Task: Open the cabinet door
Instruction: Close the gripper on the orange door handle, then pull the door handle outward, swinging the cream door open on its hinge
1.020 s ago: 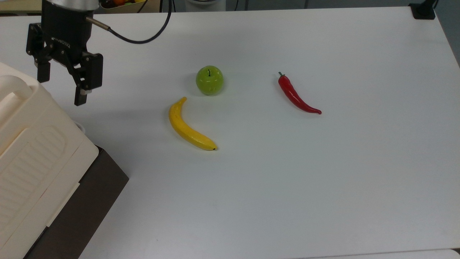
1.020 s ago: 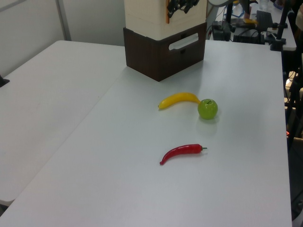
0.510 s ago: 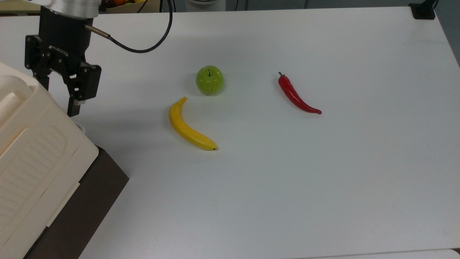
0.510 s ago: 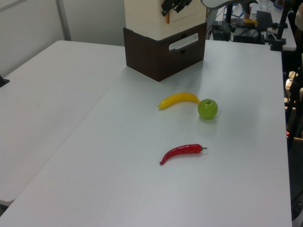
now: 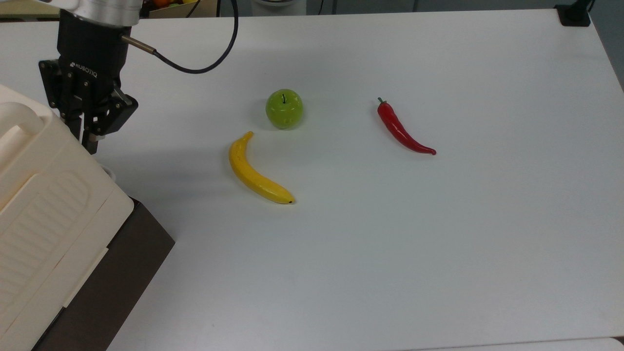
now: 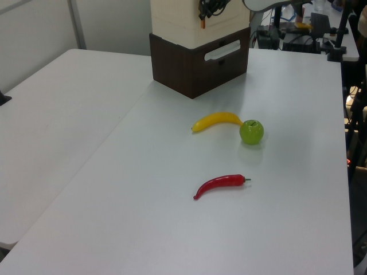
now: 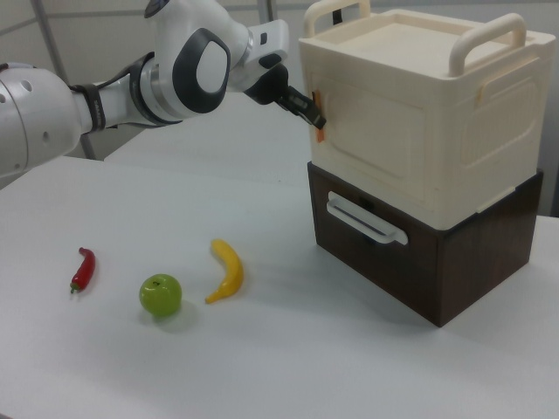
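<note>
The cream cabinet (image 7: 472, 122) stands on a dark brown base (image 7: 489, 262); it also fills the top view's lower left (image 5: 44, 204). Its cabinet door (image 7: 376, 144) is the flat cream front panel. The door lies flush and closed, with a small copper-orange fitting (image 7: 320, 133) at its left edge. My gripper (image 7: 312, 110) is at that edge, fingers still closing around the fitting. In the top view the gripper (image 5: 89, 140) touches the cabinet's upper right edge. In the left view the gripper (image 6: 207, 10) sits high on the cabinet face, beside the orange fitting (image 6: 202, 23).
A yellow banana (image 5: 253, 170), a green apple (image 5: 284, 108) and a red chili (image 5: 402, 129) lie on the white table (image 5: 438, 243), to the top view's right of the cabinet. The brown base has a white drawer handle (image 7: 367, 218).
The fingers went from wide open to partly closed, and are still closing. The gripper also shifted slightly toward the cabinet edge. The door and the fruit have not moved.
</note>
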`<action>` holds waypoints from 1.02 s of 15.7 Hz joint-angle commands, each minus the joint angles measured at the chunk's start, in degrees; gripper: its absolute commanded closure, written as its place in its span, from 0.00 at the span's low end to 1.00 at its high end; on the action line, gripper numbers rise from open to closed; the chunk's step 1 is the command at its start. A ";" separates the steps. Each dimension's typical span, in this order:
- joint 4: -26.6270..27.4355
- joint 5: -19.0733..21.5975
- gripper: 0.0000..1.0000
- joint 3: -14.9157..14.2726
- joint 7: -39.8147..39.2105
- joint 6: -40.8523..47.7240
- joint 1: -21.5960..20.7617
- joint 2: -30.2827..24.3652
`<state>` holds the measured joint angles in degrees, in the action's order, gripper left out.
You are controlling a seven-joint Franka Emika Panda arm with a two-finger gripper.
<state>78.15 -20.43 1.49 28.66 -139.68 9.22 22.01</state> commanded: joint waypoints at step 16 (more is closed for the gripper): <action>4.56 -1.11 0.82 0.18 1.13 8.19 -1.84 -5.66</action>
<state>79.08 -20.83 1.59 28.67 -133.97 8.18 19.77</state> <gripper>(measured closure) 0.855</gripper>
